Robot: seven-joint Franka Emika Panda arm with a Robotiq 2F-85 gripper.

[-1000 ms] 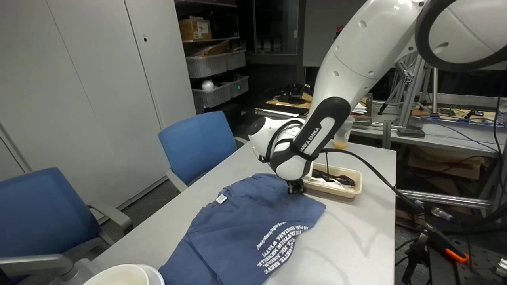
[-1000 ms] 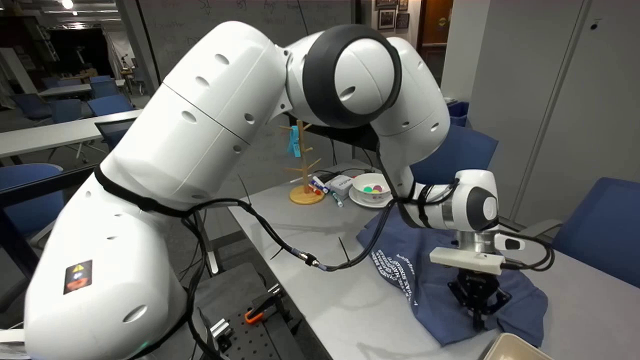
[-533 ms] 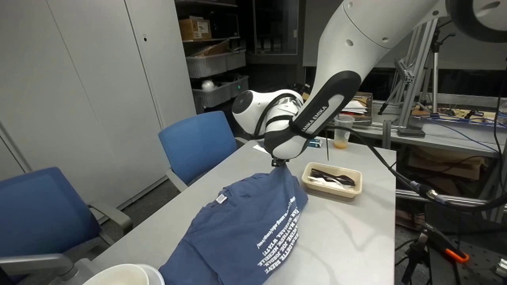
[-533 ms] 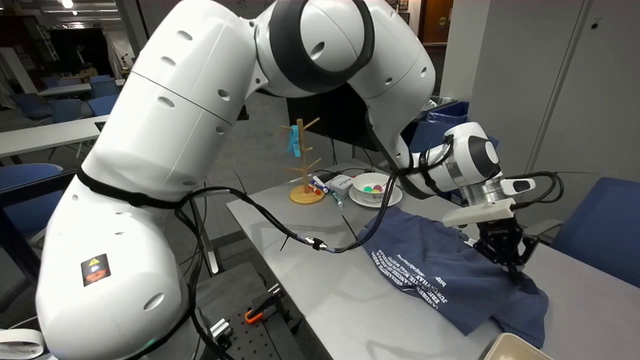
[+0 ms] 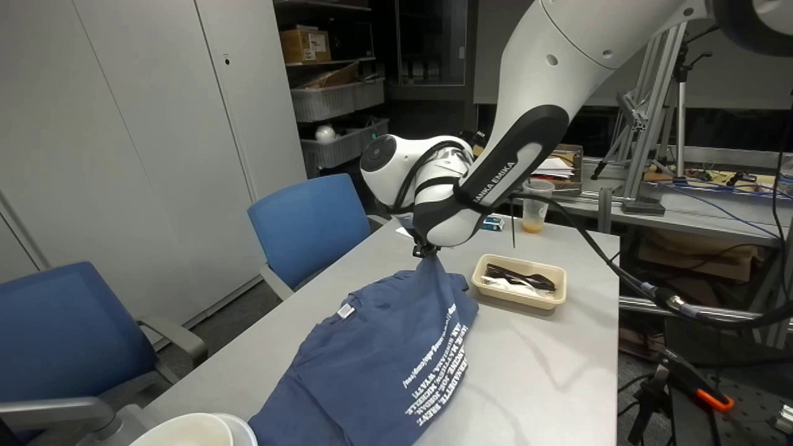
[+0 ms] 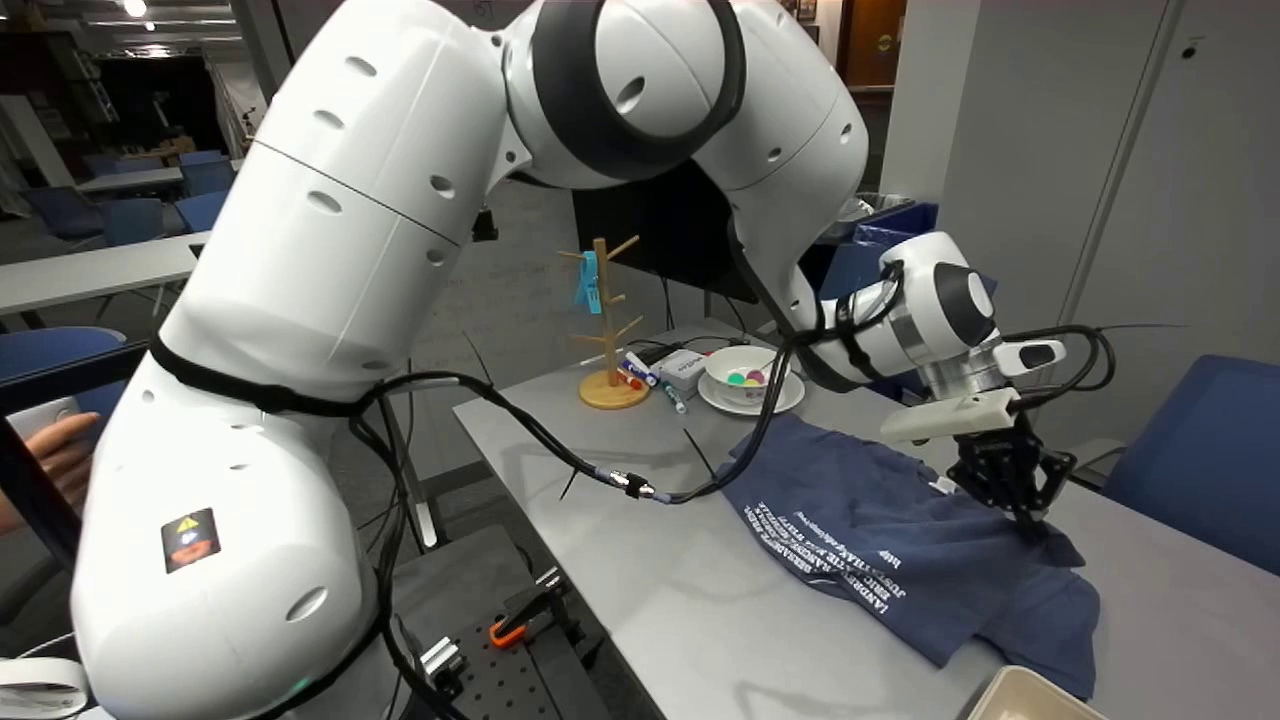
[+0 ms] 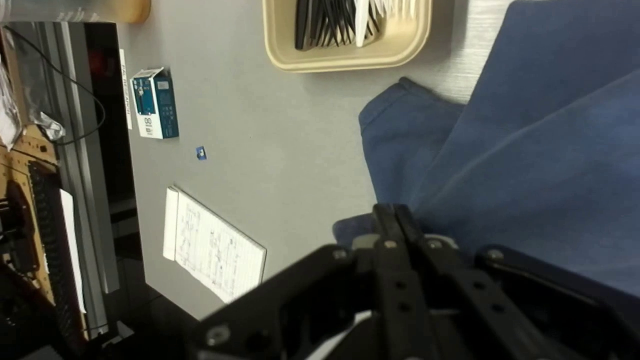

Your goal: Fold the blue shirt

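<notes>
The blue shirt (image 5: 372, 359), navy with white lettering, lies spread on the table and rises to a peak at its far end in an exterior view. At that peak my gripper (image 5: 426, 251) is shut on a pinch of its cloth. In an exterior view the shirt (image 6: 850, 540) has its lettering along the edge facing the arm's base, and my gripper (image 6: 1028, 518) holds it above the table. The wrist view shows the fingertips of my gripper (image 7: 392, 207) together, with the shirt (image 7: 540, 175) drawn into folds from them; the pinched cloth itself is mostly hidden.
A beige tray (image 7: 345, 64) with plastic cutlery stands close beside the shirt. A notepad (image 7: 215, 245) and a small box (image 7: 156, 105) lie toward the table's end, near a cup (image 5: 536, 210). A bowl (image 6: 735, 397) on a plate and a wooden stand (image 6: 606, 340) are at the opposite end.
My gripper has risen off the table and moved away from the tray side, pulling the pinched cloth up and over with it. Most of this happened in the first half second.
</notes>
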